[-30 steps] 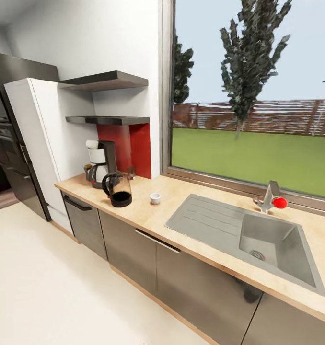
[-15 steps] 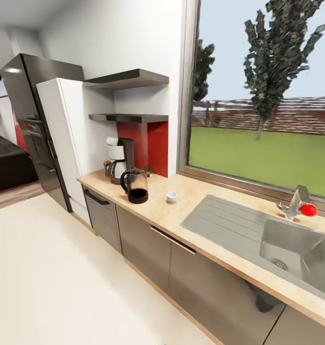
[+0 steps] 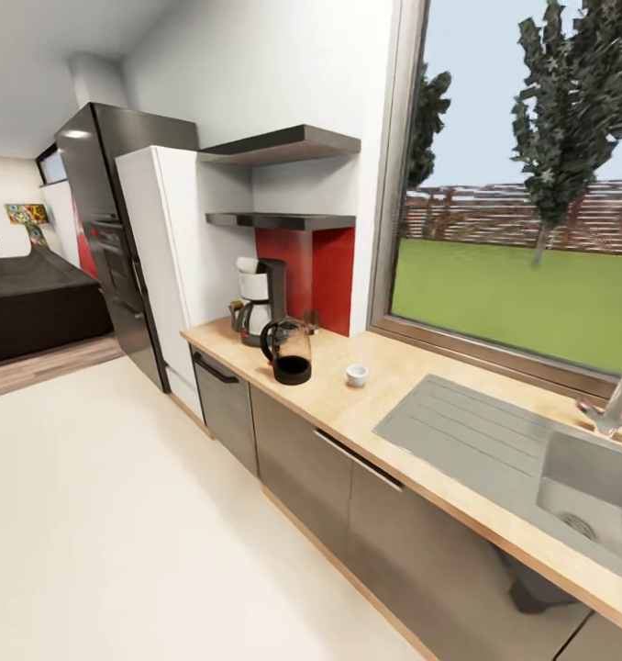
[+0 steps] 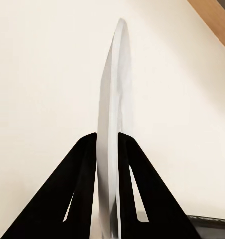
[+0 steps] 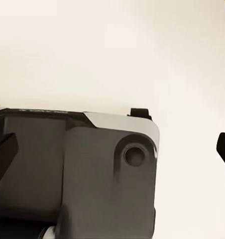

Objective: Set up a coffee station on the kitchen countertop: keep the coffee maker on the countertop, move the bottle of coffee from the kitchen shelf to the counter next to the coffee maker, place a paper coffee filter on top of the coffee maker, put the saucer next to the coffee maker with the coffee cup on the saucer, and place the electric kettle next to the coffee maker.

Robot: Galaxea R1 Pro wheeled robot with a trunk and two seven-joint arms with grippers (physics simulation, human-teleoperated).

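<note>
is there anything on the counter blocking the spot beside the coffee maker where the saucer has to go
Partly. The electric kettle stands right in front of the coffee maker, and the coffee cup sits further along. The countertop between kettle and cup looks bare. The left gripper holds the saucer edge-on.

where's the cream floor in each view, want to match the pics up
head view: the floor fills the lower left, running up to the cabinets.
left wrist view: the floor is the backdrop behind the saucer, which is clamped edge-on in the left gripper.
right wrist view: the floor spans the upper half.
shared landmark: the wooden strip at the cabinets' foot.
</note>
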